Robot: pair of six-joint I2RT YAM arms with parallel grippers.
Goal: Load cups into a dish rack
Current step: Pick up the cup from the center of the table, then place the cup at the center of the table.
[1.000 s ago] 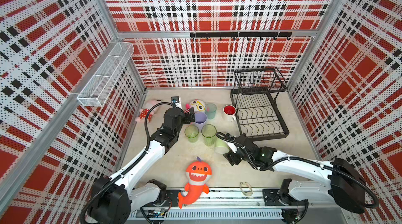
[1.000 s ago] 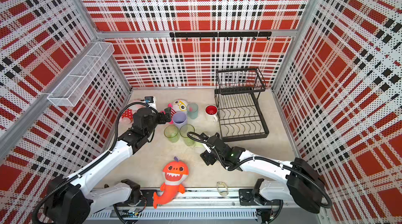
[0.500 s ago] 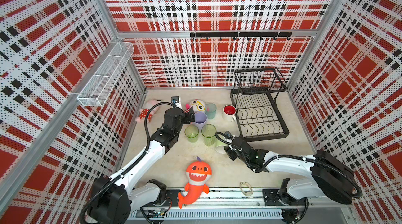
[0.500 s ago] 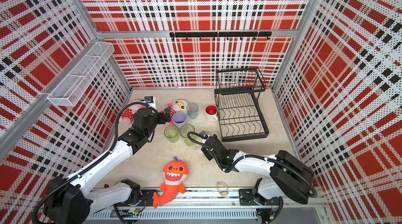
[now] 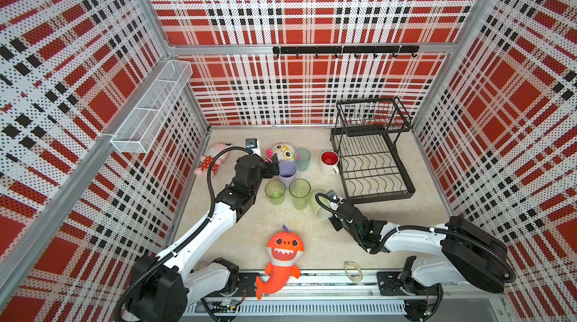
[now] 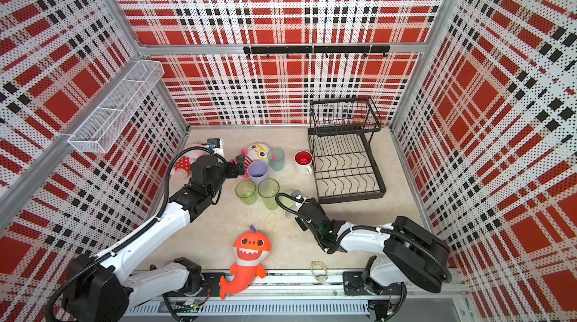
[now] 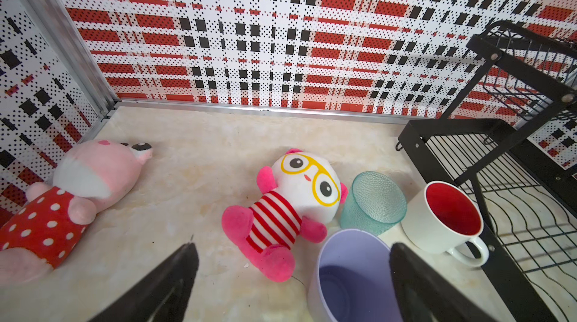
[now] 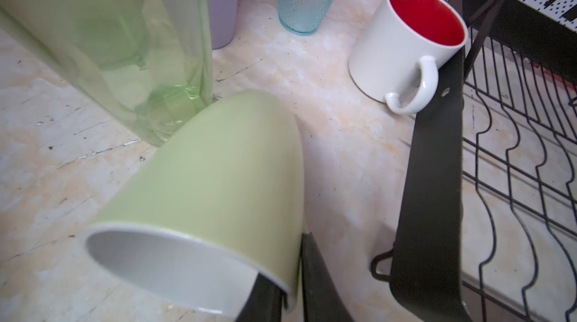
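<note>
The black dish rack (image 5: 379, 195) stands at the back right of the table; all six cups are outside it, on the tabletop. A white mesh basket (image 5: 153, 111) hangs on the left wall, well apart from the rest. An orange shark toy (image 5: 284, 250) lies near the front edge, between the two arm bases. A pink plush (image 7: 78, 186) lies by the left wall. A plush with yellow glasses (image 7: 290, 201) lies just beside the teal cup (image 5: 302, 158) and the lavender cup (image 5: 287, 172).

The white mug (image 5: 328, 161) stands upright just beside the rack's side bar. Two green tumblers (image 5: 274, 190) (image 5: 299, 192) stand side by side mid-table. The pale-green mug (image 8: 218, 173) is tipped over, its base just beside the nearer tumbler, crowded between it and the rack's front corner.

The right gripper (image 8: 292, 286) is clamped on that mug's rim, one finger inside and one outside. The left gripper (image 7: 292, 250) is spread wide and holds nothing. The lavender cup stands below and beyond its fingers, with the glasses plush's foot near.
</note>
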